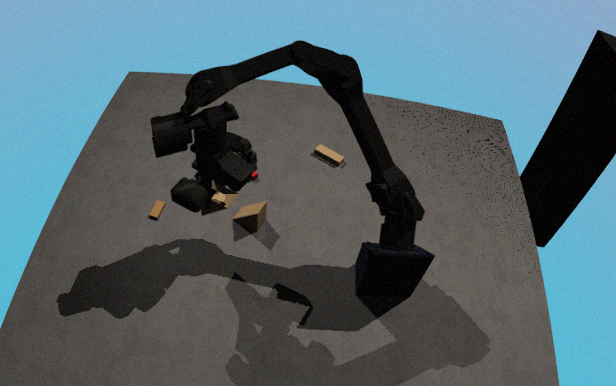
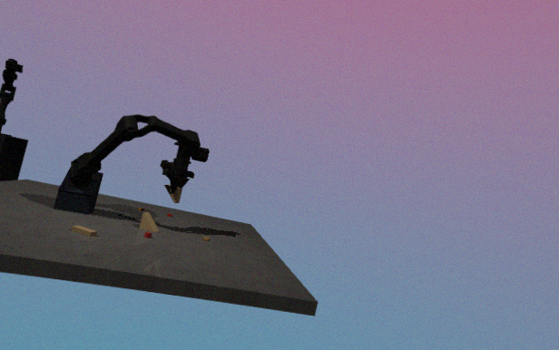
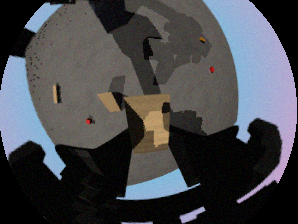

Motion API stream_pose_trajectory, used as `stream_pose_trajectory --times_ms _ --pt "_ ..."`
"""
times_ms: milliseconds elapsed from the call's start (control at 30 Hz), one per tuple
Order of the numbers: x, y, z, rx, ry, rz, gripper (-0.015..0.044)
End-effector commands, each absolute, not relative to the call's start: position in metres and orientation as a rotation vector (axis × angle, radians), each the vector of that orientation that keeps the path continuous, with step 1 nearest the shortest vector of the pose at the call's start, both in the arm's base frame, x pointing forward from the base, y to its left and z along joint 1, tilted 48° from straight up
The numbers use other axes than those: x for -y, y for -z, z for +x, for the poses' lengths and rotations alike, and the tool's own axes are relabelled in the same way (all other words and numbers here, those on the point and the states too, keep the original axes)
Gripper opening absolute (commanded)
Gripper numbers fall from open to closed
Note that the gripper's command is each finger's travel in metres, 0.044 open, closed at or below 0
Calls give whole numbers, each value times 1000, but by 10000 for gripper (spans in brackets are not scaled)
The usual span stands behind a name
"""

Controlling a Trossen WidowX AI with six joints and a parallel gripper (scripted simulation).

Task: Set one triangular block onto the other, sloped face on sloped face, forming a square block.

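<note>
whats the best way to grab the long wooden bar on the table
Probably mid-length, from straight above, fingers across its two long sides: the long wooden bar lies flat, narrow crosswise, with nothing close beside it. The hand would need emptying first.

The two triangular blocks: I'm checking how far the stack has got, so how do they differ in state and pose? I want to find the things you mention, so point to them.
The held triangular block (image 1: 218, 198) (image 2: 178, 195) (image 3: 157, 125) is clamped in the tool (image 1: 214, 186) (image 2: 174, 189) (image 3: 148, 128), above the table (image 1: 300, 225) (image 2: 236, 263) (image 3: 75, 65); the lower triangular block (image 1: 246, 214) (image 2: 147, 223) (image 3: 110, 101) rests on it, ungripped. In the exterior view, the held triangular block narrows downward, while the lower triangular block narrows upward. Both are light tan.
</note>
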State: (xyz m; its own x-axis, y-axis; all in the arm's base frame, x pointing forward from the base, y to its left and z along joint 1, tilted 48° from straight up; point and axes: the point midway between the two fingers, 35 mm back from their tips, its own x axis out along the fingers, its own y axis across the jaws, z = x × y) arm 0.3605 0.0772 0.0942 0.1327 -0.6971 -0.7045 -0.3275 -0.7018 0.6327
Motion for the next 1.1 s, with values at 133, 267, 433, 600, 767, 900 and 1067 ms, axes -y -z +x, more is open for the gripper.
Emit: stream_pose_trajectory --times_ms 133,267,433,600,767,900,1067 --pt "-52 -128 366 1000 1575 2089 0" --pt "-40 -143 367 1005 1570 2083 0" --pt "-24 -161 367 1013 1563 2074 0" --pt "-12 -175 367 1020 1557 2064 0" --pt "-11 -174 367 1020 1557 2064 0" --pt "-3 -165 366 1020 1557 2065 0" --pt "8 -152 363 1019 1557 2065 0"
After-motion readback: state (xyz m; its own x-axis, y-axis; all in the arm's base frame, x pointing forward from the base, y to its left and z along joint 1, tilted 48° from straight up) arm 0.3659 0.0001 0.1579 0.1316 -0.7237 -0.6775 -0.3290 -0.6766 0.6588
